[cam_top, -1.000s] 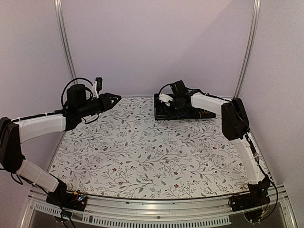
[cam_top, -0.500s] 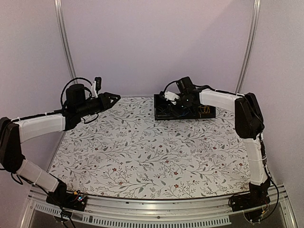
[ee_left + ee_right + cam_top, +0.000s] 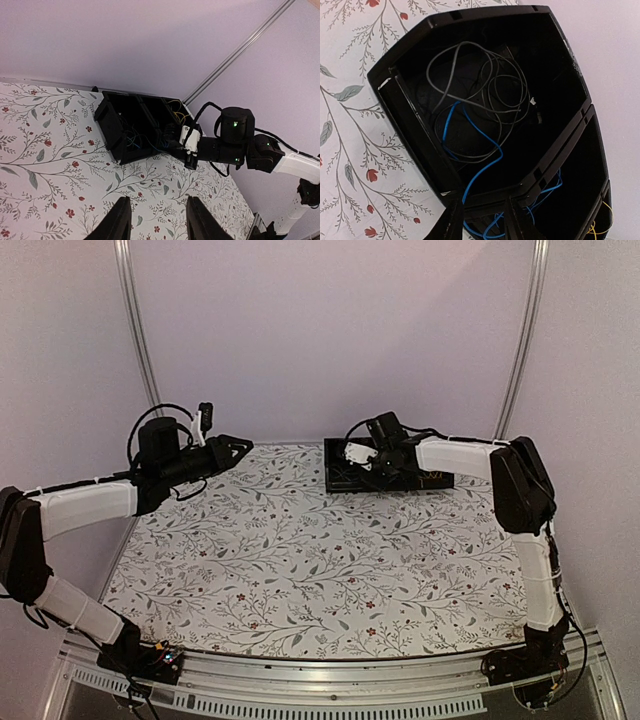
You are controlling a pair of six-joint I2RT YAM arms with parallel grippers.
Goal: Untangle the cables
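Plenty of swinging room for me over the middle of the table (image 3: 300, 560), but by the back wall (image 3: 330, 340) my right gripper (image 3: 481, 222) hangs over the black bin (image 3: 415, 120), where the tall divider (image 3: 560, 150) and looped cables (image 3: 485, 95) (grey, blue and yellow) crowd the compartments.

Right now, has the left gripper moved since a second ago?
No. The left gripper hangs at the same spot over the far edge of the table as before.
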